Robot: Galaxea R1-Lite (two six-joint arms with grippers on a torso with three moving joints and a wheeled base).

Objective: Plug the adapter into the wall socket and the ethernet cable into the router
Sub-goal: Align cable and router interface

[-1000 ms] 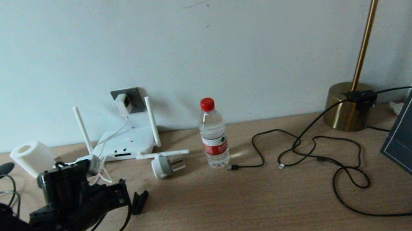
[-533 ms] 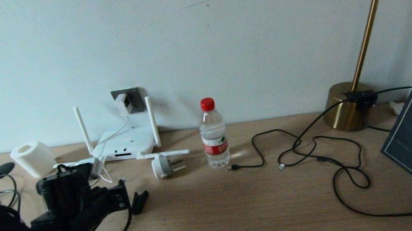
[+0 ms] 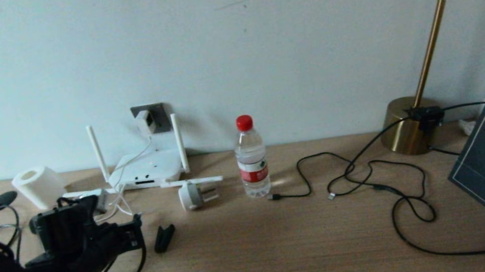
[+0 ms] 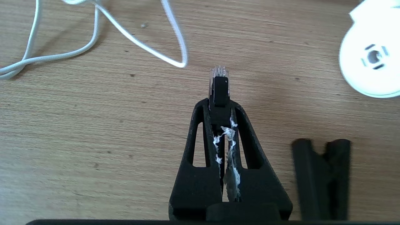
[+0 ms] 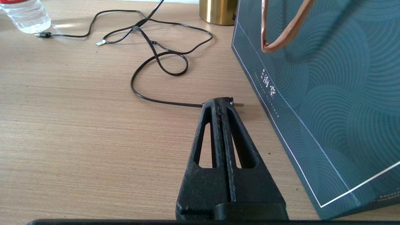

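Left gripper [image 4: 220,107], clamped on black ethernet cable's clear clip connector [image 4: 218,82], has drifted left and nearer; flat white four-antenna router [image 3: 147,169] now farther, insertion pending

Pale wood-grain tabletop [image 3: 263,252], matt and finely streaked. A flat white router [image 3: 146,169] of smooth plastic lies at its far edge, near a clear plastic water bottle [image 3: 251,162] with a glossy red cap. A polished brass lamp base [image 3: 408,126] gleams. A dark teal paper bag [image 5: 328,87] has a faint embossed wave pattern.
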